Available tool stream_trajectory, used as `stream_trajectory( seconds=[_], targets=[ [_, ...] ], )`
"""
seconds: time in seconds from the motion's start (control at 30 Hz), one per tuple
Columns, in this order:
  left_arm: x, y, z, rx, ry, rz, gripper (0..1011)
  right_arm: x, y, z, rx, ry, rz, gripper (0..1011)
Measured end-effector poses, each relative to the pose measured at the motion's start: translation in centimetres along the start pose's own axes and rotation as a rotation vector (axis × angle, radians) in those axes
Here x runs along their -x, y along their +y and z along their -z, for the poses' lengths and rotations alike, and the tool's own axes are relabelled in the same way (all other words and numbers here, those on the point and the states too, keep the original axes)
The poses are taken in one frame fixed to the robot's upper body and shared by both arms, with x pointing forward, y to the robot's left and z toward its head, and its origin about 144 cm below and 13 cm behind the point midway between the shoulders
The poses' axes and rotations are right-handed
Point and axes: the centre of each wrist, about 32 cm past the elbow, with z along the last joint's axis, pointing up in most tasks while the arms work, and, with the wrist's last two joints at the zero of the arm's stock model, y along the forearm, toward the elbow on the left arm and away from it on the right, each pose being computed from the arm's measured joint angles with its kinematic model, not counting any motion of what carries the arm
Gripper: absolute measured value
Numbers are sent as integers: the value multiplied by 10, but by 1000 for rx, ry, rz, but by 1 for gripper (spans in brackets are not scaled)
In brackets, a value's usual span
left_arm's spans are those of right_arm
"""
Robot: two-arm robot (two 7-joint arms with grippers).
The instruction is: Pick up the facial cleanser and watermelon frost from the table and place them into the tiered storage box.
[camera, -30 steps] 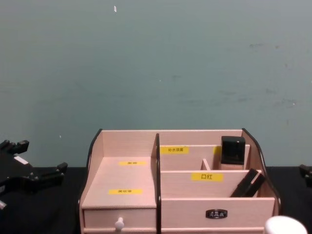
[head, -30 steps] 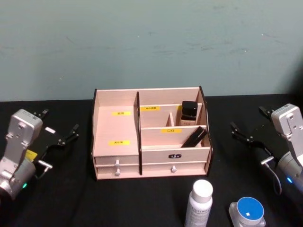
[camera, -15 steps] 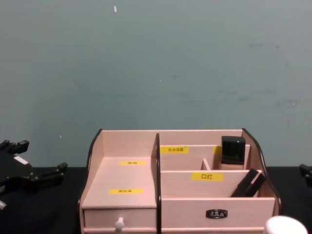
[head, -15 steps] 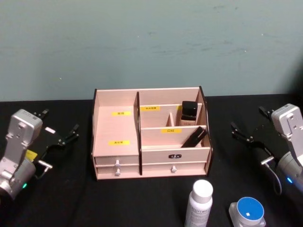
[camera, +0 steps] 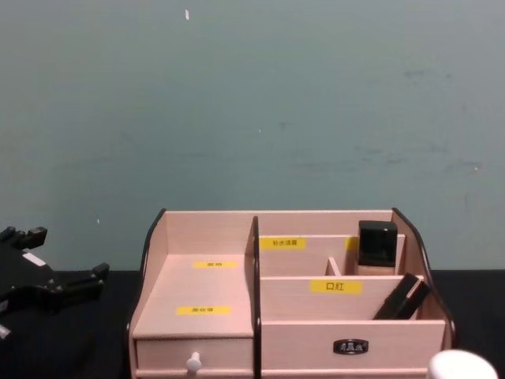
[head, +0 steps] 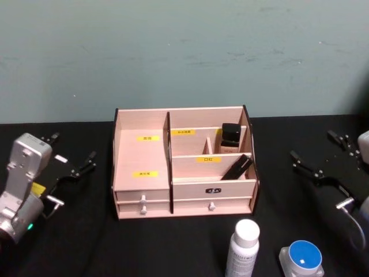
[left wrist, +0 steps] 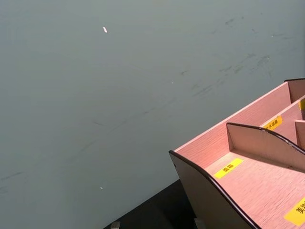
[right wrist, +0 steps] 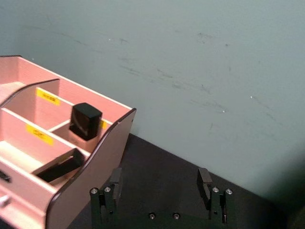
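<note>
Your right pincer (head: 319, 153) slides outward, away from the tiered storage box (head: 184, 189), spread wide; your left pincer (head: 72, 149) hangs wide on its other side

A black table (head: 75, 242) runs up to a scuffed teal wall (head: 184, 52) at the far side. Right of centre, a black-capped bottle (head: 230, 137) stands upright, and just nearer a flat black stick (head: 236, 168) leans tilted.
</note>
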Motion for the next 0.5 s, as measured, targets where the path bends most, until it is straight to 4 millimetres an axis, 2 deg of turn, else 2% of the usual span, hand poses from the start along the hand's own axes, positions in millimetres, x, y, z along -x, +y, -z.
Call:
stream_trajectory(
  seconds=[0.27,0.5],
  targets=[
    [0,0,0,0,0,0,1001,4,-35,-31,44,80,-43,1002],
    [0,0,0,0,0,0,1001,11,-61,-45,98,142,-127,1003]
  ],
)
